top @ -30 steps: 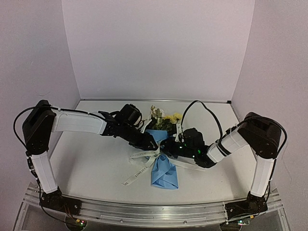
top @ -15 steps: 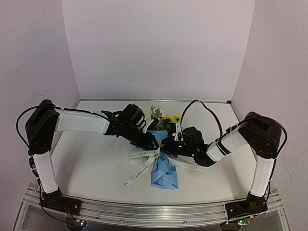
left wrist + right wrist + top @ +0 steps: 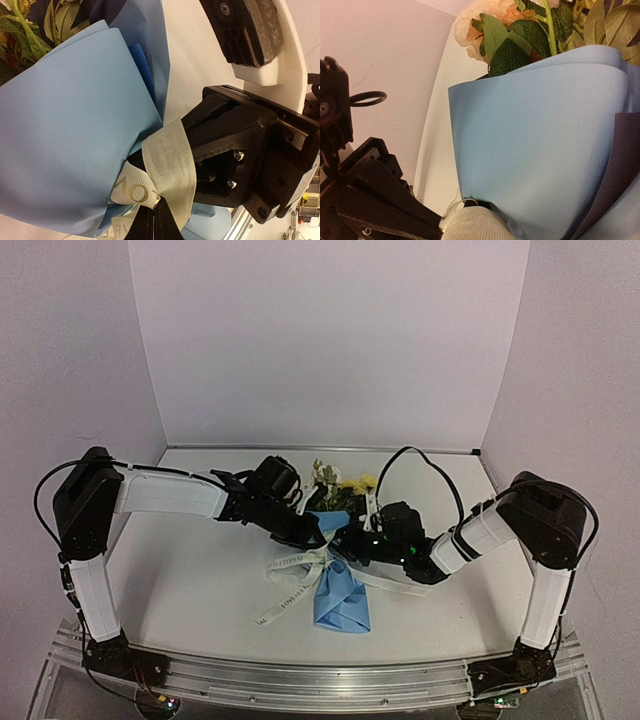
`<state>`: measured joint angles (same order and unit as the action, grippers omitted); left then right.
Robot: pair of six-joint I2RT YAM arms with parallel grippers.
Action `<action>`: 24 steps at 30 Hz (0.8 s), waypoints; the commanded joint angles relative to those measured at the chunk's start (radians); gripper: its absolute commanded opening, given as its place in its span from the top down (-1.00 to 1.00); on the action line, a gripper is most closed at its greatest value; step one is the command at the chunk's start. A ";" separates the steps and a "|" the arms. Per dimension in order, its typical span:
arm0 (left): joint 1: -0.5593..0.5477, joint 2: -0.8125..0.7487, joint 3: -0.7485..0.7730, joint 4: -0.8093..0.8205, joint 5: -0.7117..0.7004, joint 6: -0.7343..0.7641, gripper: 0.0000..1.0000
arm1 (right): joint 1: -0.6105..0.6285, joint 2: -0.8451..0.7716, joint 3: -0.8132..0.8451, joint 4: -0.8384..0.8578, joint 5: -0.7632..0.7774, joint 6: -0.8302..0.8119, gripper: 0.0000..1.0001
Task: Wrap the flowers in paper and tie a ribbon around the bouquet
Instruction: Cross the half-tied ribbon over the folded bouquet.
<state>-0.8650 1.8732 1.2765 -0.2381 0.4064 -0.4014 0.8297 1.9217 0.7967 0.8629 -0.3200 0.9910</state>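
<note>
Looking down from the top, I count one bouquet (image 3: 335, 570) lying flat in the middle of the worktop (image 3: 200, 580). It has blue paper (image 3: 342, 602) rolled around it. The flowers (image 3: 340, 485) poke out at the far end, and the folded paper points back at me. One ribbon (image 3: 290, 585) goes around the thin middle of it. I count two loose strips of it lying on the worktop, to the left of the paper.

My two arms meet at that middle. My left fingers (image 3: 150, 227) are pinched together on the ribbon, right by the paper. My right fingers (image 3: 348, 540) are closed too, close against the bouquet from the other side. I cannot tell what they pinch.
</note>
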 commanded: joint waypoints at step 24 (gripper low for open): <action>0.009 -0.110 -0.075 0.147 -0.025 -0.029 1.00 | 0.025 -0.310 -0.057 -0.396 0.096 -0.240 0.42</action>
<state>-0.8604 1.8088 1.2063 -0.1215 0.3222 -0.4678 0.8421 1.6781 0.7030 0.5964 -0.2800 0.8614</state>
